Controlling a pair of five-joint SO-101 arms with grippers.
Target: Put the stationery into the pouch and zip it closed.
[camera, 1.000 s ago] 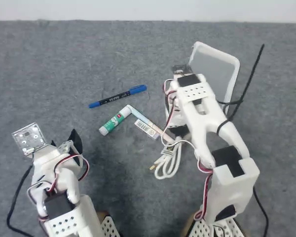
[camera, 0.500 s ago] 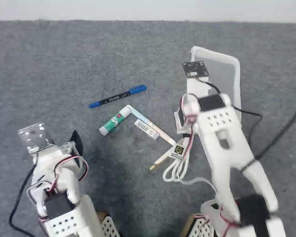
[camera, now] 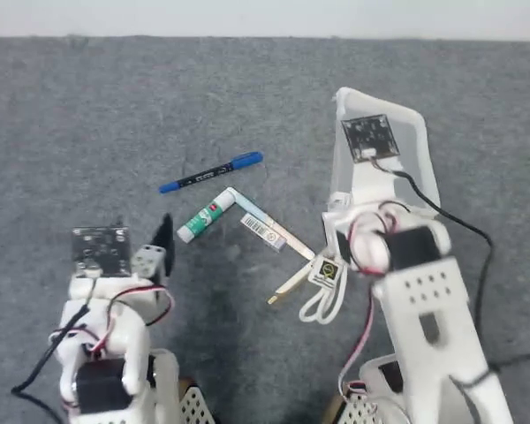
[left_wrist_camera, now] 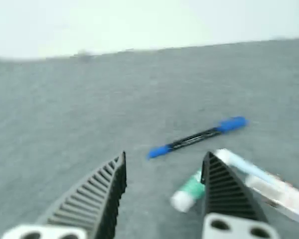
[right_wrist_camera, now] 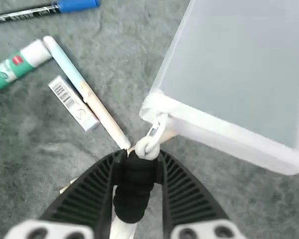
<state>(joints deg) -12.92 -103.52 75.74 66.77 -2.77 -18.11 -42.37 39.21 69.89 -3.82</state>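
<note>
1. Grey tabletop (camera: 88,106), fuzzy like carpet, everything sits on it.
2. The pouch (camera: 411,150) is the translucent white one on the right arm's side. All the stationery lies outside it on the tabletop.
3. Right hand (right_wrist_camera: 139,157) is at the pouch's near corner. Its fingers are clamped on a black pull (right_wrist_camera: 134,191) that's tied by a white knot to the zipper tab (so it's gripping the pull, not the pouch wall).
4. Left hand (left_wrist_camera: 165,158) is spread wide with nothing between the fingers. It's at the front left of the tabletop, well apart from the pouch, and the glue stick is just ahead of it.
5. White cord (camera: 322,302) lies looped just beside the right arm, with a small tag on it.
6. Pen (camera: 265,219), pale blue fading to peach, lies diagonally between the glue stick and the cord.
7. Blue marker (camera: 212,172) is the farthest back, apart from the rest.
8. Glue stick (camera: 203,217), green and white, has one end right at the pen's end. Can't tell if they touch.
9. Small labelled bar (camera: 261,231) lies just beside the pen, parallel to it.
10. Thin tan stick (camera: 287,287) is near the cord.
</note>
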